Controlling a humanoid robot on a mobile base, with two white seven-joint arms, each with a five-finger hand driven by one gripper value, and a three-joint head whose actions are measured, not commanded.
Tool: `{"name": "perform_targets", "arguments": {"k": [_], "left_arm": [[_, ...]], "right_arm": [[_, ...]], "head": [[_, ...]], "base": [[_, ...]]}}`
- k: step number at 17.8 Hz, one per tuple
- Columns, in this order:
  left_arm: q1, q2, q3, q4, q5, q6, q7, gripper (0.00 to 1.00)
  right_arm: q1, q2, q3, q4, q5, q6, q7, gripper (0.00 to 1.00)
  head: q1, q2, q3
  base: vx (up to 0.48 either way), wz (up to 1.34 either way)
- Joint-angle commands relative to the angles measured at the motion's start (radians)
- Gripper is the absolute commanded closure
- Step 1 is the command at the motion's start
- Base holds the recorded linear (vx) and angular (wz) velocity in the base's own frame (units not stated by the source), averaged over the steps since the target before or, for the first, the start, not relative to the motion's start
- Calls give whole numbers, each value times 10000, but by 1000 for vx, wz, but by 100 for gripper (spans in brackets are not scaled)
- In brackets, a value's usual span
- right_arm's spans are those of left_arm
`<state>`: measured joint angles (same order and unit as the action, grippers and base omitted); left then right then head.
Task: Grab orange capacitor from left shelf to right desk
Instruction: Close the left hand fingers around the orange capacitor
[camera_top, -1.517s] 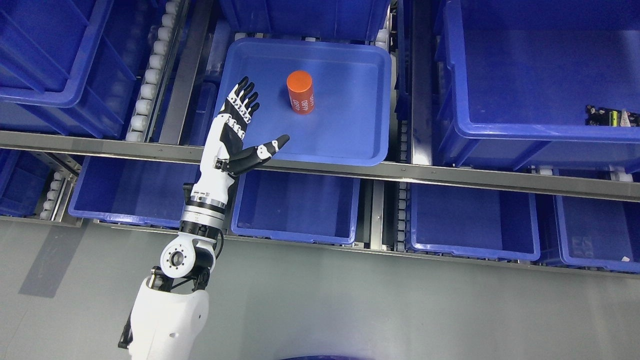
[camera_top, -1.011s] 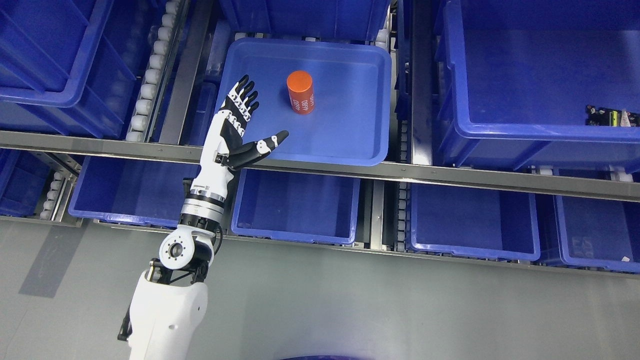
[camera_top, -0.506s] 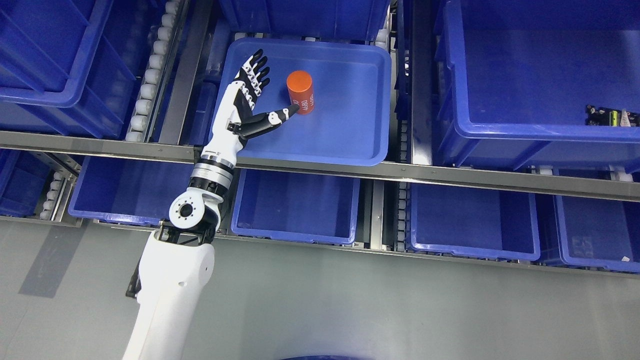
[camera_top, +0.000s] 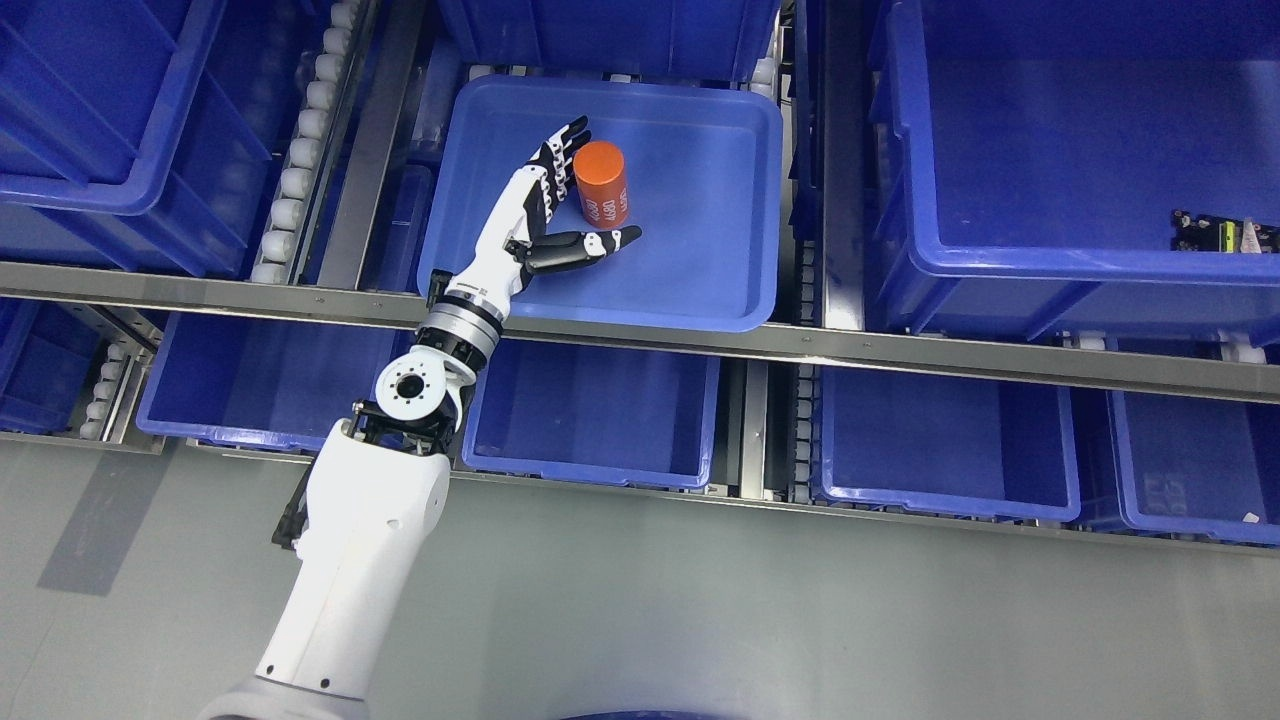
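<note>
An orange capacitor, a short cylinder with white print on its side, stands upright in a shallow blue tray on the upper shelf. My left hand reaches into the tray and is open around the capacitor: its fingers lie along the cylinder's left side and the thumb stretches out below it. The fingers are straight, not closed on it. The white left arm rises from the bottom left. My right arm is out of view.
Deep blue bins fill the shelf to the right and left; the right one holds a small dark part. More blue bins sit on the lower level behind a steel rail. Grey floor lies below.
My left hand has moved right and deeper into the tray, from beside the capacitor to cupping it, with the thumb swinging under the cylinder. The capacitor has stayed put.
</note>
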<state>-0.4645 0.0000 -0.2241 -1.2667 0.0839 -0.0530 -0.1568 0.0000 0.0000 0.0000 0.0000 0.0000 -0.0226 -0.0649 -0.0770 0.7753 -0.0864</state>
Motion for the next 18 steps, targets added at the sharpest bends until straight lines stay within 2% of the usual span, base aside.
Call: {"name": "perform_targets", "arguments": {"k": [1, 4, 9, 14, 18], "left_arm": [[-815, 175, -366, 1944, -118, -7, -179, 4], [-846, 175, -351, 2067, -118, -7, -655, 7], [-1276, 175, -336, 2497, -118, -114, -687, 16], [-1322, 175, -15, 2543, -72, -710, -672, 50], [-1215, 175, 93, 2558, 66, -1401, -672, 72]], "right_arm": [[230, -175, -107, -175, 61, -4, 5, 0], [230, -175, -107, -175, 61, -4, 5, 0], [215, -175, -107, -175, 61, -4, 5, 0], [230, -175, -107, -175, 61, -4, 5, 0], [230, -175, -107, -175, 61, -4, 5, 0]], "head": [[0, 0, 0], [0, 0, 0], [0, 0, 0], [0, 0, 0], [0, 0, 0]], "base": [[0, 0], [0, 0], [0, 0], [0, 0], [0, 0]]}}
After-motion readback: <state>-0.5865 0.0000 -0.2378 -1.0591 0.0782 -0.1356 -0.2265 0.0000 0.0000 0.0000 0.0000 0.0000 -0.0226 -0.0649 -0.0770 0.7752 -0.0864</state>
